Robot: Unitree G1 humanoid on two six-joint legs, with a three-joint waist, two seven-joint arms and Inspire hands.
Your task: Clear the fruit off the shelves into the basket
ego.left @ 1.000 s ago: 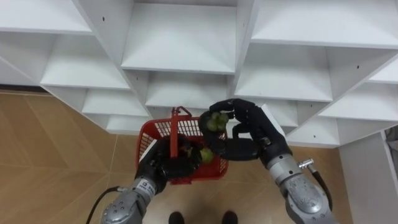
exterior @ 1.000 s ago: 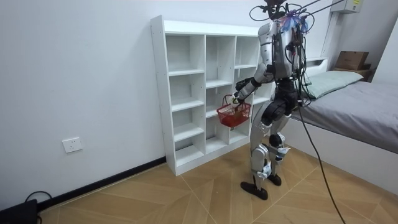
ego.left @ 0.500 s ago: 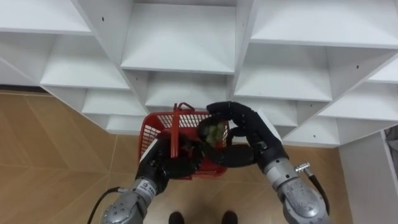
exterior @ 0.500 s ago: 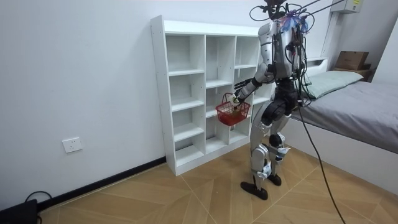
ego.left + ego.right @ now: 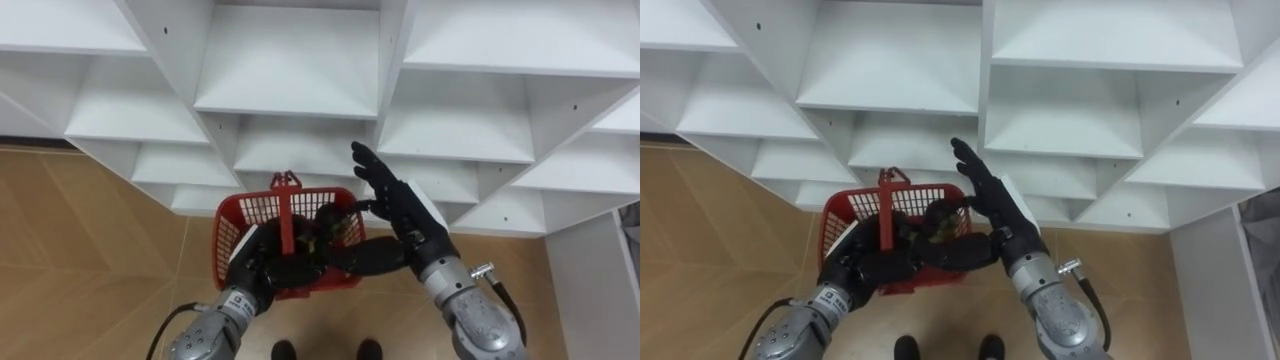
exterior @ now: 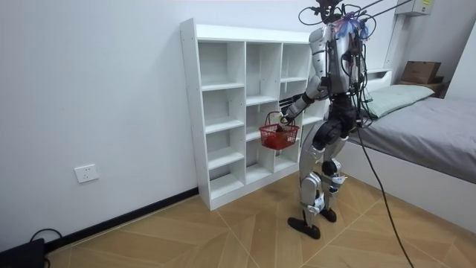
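I stand facing the white closet [image 5: 290, 70]. A red mesh basket [image 5: 230, 235] with an upright handle [image 5: 287, 200] hangs in front of its lower shelves. My left hand [image 5: 262, 268] is curled round the foot of that handle from below. Green fruit [image 5: 338, 228] lies inside the basket on its right side, partly hidden by the mesh and my thumb. My right hand [image 5: 400, 215] is open just right of the basket, fingers straight and pointing up, thumb reaching across the basket's front. In the room view the basket [image 6: 279, 135] hangs at hip height by the middle column of shelves.
The closet's compartments [image 5: 890, 60] in view are bare white boards. Wooden floor [image 5: 90, 230] lies below on the left. In the room view a bed [image 6: 424, 126] stands close behind me on that view's right, and a wall socket [image 6: 87, 173] is on the left.
My right hand held the green fruit above the basket, lowered it inside and opened. The fruit now rests in the basket and the fingers point up.
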